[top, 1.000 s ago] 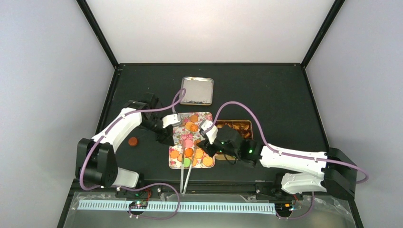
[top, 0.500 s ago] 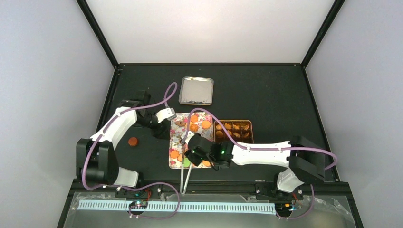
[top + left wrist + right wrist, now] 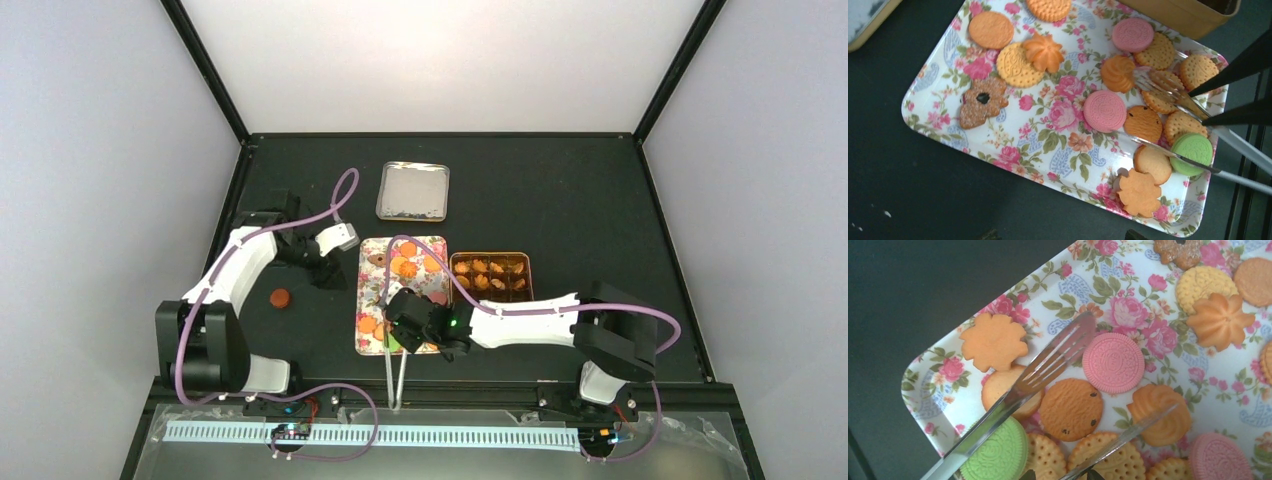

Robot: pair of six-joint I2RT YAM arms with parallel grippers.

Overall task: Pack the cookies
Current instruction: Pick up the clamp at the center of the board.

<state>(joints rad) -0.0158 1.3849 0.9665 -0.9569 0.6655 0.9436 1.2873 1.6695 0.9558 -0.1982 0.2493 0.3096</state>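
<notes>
Left end effector (image 3: 328, 270), fingers apart, stands just left of the floral tray (image 3: 1063, 145), where I see most cookies (image 3: 1104, 110). Right end effector (image 3: 397, 320) hovers over them at the tongs (image 3: 1048, 365); I cannot tell its grip.

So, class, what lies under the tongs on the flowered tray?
Under the tongs: a pale round cookie, a green cookie and ridged crackers, each partly covered; the tray beneath those cannot be seen.

pink cookies (image 3: 1104, 110) – 2 | green cookie (image 3: 1191, 152) – 1 | floral tray (image 3: 1048, 145) – 1 | tongs (image 3: 1058, 357) – 1
</notes>
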